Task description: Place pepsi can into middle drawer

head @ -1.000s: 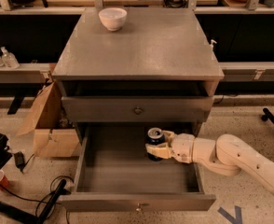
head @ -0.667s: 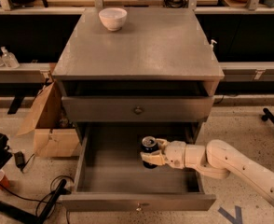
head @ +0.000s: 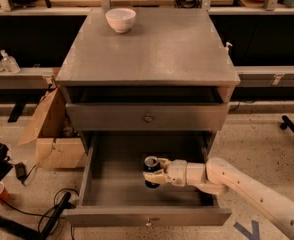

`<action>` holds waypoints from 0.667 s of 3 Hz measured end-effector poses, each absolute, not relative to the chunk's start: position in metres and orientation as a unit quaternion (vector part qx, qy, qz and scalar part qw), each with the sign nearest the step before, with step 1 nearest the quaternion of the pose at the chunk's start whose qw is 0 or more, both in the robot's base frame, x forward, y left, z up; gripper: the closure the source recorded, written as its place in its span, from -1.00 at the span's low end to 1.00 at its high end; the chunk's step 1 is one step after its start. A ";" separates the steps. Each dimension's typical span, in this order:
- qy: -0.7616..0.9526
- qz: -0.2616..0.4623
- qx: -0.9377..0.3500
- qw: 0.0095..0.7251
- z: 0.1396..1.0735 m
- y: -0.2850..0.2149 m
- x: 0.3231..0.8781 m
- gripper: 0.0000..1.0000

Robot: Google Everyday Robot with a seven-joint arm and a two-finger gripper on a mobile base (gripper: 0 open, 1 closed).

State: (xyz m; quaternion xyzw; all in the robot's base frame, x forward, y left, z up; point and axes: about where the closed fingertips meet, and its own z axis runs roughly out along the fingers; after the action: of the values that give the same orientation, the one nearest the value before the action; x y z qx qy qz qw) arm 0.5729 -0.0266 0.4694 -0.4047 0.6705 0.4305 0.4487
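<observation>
The pepsi can, dark blue with a silver top, stands upright inside the open middle drawer, right of its centre. My gripper reaches in from the right on a white arm and is shut on the can, its pale fingers wrapped around the can's lower half. The can's base is near the drawer floor; whether it touches is hard to tell. The drawer is pulled fully out, and its front with a small knob is at the bottom.
The grey cabinet top carries a white bowl at its back left. A shallower closed drawer front sits above the open one. A cardboard box stands left of the cabinet, and cables lie on the floor.
My gripper has carried the can leftward and down inside the drawer, from near the right wall toward the middle.
</observation>
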 end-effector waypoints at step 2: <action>0.645 0.460 -0.410 0.452 0.433 -0.004 0.596 1.00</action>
State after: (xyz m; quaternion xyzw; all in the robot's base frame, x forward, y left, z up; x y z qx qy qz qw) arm 0.5958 -0.0042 0.4328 -0.4104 0.6448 0.4602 0.4516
